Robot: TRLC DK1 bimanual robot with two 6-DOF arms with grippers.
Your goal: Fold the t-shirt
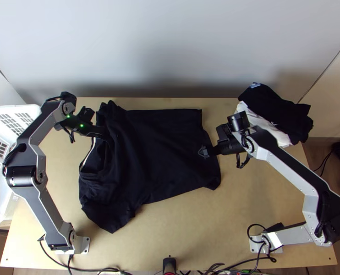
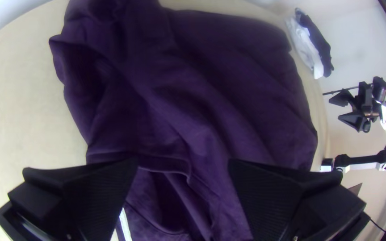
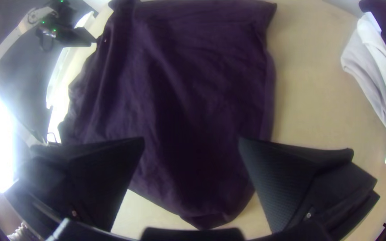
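Left end effector (image 2: 183, 161): its two fingers are spread wide, with no cloth pinched, over the neck end of the shirt.
Right end effector (image 3: 191, 142): its fingers are spread wide too, with no cloth pinched, over the bottom edge (image 1: 216, 172).
T-shirt (image 1: 163, 151): it lies on the bench (image 1: 261, 197) between the two arms, mostly spread out. The body is fairly flat, but the neck end is all crumpled.
Long way: it runs across the bench, from the left arm's side to the right arm's side.
Neck (image 1: 96, 173): this end is nearer the left arm.
Bottom edge: this end is nearer the right arm. From there, the rest of the shirt goes off toward the left arm.
Sleeve (image 1: 109, 217): it sticks out toward the near side of the bench, on the left.
Far bunch (image 1: 111, 111): this lumpy bit sits at the far side, also by the left arm.
Next move: I think each arm should grab its own end. The lumps by the neck may need a pull first, or the fold could go crooked.
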